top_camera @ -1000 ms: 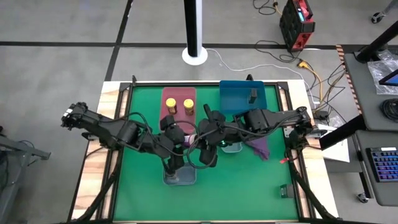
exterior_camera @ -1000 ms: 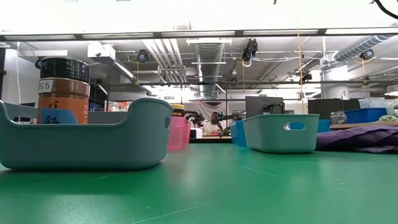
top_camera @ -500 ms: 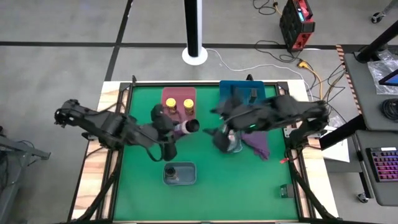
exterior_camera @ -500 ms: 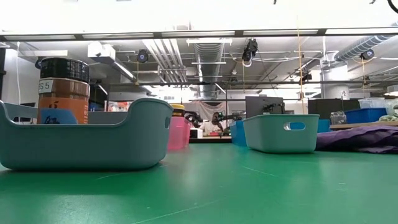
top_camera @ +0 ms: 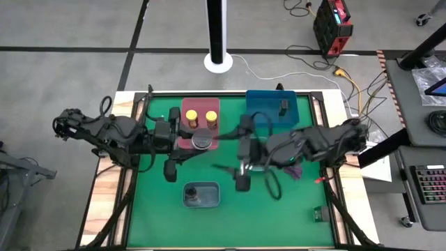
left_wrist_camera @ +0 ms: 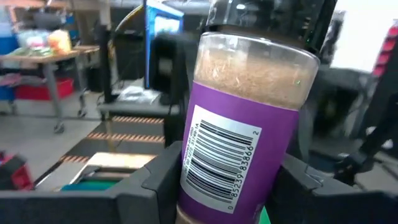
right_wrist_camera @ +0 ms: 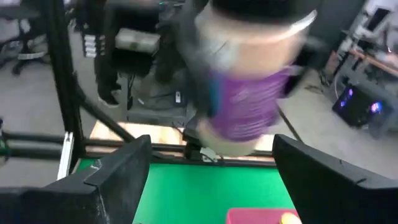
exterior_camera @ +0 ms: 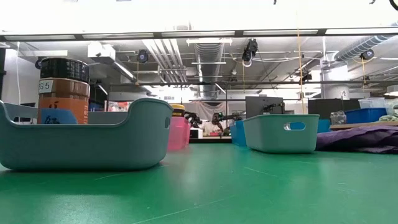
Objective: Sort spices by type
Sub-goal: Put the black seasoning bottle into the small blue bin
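A round dark-lidded jar with a purple barcode label is gripped by the left end effector, whose fingers are clenched against the jar's sides. In the high view the jar is seen lid-up at the near edge of the pink tray, and in the left wrist view a pale brown powder is shown through its clear upper part. Two yellow-lidded jars are placed side by side inside the pink tray, just beyond the held jar. The right end effector is held above the green surface near the centre, close to the left one, with its fingers spread wide and nothing between them. A blurred purple-labelled jar is shown ahead of it in the right wrist view; it cannot be told from that view what holds the jar. A second round dark-lidded jar is stood upright in the near grey tray, and its orange label is visible in the low view. A slim dark rectangular jar is stood in the blue tray at the far side. A purple cloth is partly covered by the right arm, and another grey tray is seen beside it in the low view.
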You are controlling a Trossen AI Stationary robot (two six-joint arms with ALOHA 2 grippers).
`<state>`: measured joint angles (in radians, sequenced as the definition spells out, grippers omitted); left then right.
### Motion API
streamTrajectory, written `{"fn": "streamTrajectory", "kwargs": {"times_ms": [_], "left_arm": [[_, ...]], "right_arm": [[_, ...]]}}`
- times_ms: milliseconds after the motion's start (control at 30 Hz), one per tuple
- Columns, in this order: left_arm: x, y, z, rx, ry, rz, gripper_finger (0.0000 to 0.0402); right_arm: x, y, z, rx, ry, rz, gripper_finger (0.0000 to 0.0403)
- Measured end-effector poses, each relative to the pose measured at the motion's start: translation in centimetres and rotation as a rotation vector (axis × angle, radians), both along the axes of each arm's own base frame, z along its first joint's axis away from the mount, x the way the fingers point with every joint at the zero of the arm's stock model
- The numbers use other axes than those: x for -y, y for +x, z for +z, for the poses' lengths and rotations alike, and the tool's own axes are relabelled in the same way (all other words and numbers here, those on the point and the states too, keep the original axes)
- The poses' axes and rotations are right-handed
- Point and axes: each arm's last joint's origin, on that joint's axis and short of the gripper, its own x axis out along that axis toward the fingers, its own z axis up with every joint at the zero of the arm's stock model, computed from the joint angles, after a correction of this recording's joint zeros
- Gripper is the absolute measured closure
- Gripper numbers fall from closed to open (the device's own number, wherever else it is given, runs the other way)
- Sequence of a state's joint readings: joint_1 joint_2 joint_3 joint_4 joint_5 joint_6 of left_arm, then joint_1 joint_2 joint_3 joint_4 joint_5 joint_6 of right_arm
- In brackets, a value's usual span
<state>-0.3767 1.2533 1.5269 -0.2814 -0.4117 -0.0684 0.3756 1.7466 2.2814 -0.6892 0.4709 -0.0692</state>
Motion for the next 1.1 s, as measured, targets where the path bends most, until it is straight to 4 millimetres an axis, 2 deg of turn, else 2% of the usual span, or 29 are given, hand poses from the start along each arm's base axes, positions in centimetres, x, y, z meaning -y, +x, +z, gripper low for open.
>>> {"fn": "streamTrajectory", "kwargs": {"times_ms": [100,267,500,667,867,1100], "left_arm": [[0.1,0.0,0.5,0.051,-0.013,-0.032,0.0242],[0.2,0.0,1.2,0.119,-0.034,-0.085,0.0241],[0.7,1.1,1.0,0.143,-0.043,-0.089,0.024],[1.0,1.9,0.8,0.167,-0.048,-0.083,0.024],[1.1,2.0,0.7,0.166,-0.05,-0.086,0.0239],[1.1,2.2,0.6,0.158,-0.041,-0.073,0.0207]], "right_arm": [[-0.4,0.8,-0.6,-0.004,-0.028,0.012,0.0081],[-0.4,1.0,0.2,0.072,-0.06,0.014,0.0086],[0.0,1.3,0.9,0.142,-0.073,0.025,0.0089],[-0.1,2.2,0.1,0.124,-0.064,0.05,0.0093],[-0.1,2.3,0.0,0.122,-0.064,0.049,0.0128],[0.0,2.3,-0.1,0.114,-0.051,0.031,0.0209]]}}
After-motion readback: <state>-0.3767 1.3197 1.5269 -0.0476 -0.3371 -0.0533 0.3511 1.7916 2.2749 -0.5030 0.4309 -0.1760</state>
